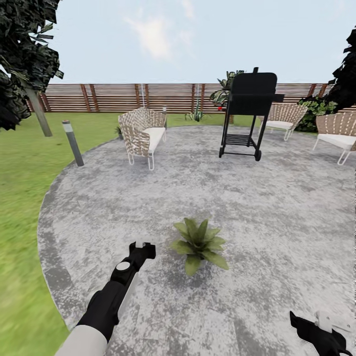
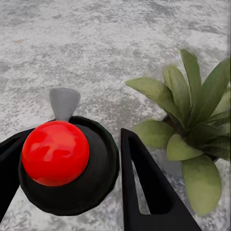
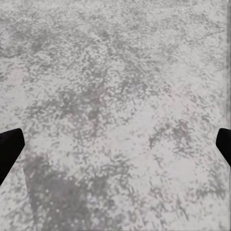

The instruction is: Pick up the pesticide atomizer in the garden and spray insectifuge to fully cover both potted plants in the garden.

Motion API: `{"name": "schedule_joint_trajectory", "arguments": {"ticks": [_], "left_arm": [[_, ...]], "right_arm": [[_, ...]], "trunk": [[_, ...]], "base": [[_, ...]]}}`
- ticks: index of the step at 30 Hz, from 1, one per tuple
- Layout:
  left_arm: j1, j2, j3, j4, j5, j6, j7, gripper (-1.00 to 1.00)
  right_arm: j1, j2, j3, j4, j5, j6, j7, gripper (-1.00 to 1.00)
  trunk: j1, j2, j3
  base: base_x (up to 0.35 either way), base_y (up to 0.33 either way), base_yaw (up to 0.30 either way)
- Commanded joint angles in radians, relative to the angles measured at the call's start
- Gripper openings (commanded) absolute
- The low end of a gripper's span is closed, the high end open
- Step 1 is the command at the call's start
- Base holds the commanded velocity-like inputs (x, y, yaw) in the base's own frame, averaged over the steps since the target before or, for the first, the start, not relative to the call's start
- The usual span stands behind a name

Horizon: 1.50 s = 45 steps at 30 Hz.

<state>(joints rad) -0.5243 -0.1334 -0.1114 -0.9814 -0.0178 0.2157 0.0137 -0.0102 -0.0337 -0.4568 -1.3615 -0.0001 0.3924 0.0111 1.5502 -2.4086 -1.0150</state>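
The pesticide atomizer (image 2: 62, 159), a black round body with a glossy red ball on top and a grey nozzle, sits between the black fingers of my left gripper (image 2: 72, 192), which is shut on it. In the head view the left gripper (image 1: 141, 249) hovers low over the grey paving, just left of a potted plant (image 1: 199, 244). That low rosette of broad green leaves also fills one side of the left wrist view (image 2: 192, 130). A second small plant (image 1: 119, 131) stands far off beside the left wicker chair. My right gripper (image 1: 321, 327) hangs open over bare paving (image 3: 115, 149).
A black grill (image 1: 249, 111) stands ahead on the round paved area, with wicker chairs (image 1: 142, 133) to its left and right. A grey bollard light (image 1: 72, 142) marks the paving's left edge. Lawn lies to the left, and a brown slatted fence (image 1: 113, 97) closes the back.
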Motion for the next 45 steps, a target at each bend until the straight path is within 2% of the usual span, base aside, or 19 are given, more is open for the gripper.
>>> {"name": "schedule_joint_trajectory", "arguments": {"ticks": [1,16,39,45], "left_arm": [[0.000,0.000,-0.001,-0.002,-0.002,0.006,0.002,-1.00],[-0.001,0.000,-0.001,-0.002,-0.002,0.006,0.002,-1.00],[0.000,0.000,-0.001,-0.002,-0.002,0.006,0.002,-1.00],[0.000,0.000,-0.001,-0.002,-0.002,0.006,0.002,-1.00]], "right_arm": [[-0.001,0.000,0.000,-0.001,0.000,0.005,0.001,1.00],[-0.001,0.000,0.000,-0.001,0.000,0.005,0.001,1.00],[-0.001,0.000,0.000,-0.001,0.000,0.005,0.000,1.00],[-0.001,0.000,0.000,-0.001,0.000,0.004,0.000,1.00]], "trunk": [[0.000,0.000,-0.001],[0.000,0.000,-0.001],[0.000,0.000,-0.001],[0.000,0.000,-0.001]], "base": [[0.114,-0.334,0.001],[0.107,-0.335,0.003],[0.114,-0.336,0.263],[0.118,-0.335,0.084]]}}
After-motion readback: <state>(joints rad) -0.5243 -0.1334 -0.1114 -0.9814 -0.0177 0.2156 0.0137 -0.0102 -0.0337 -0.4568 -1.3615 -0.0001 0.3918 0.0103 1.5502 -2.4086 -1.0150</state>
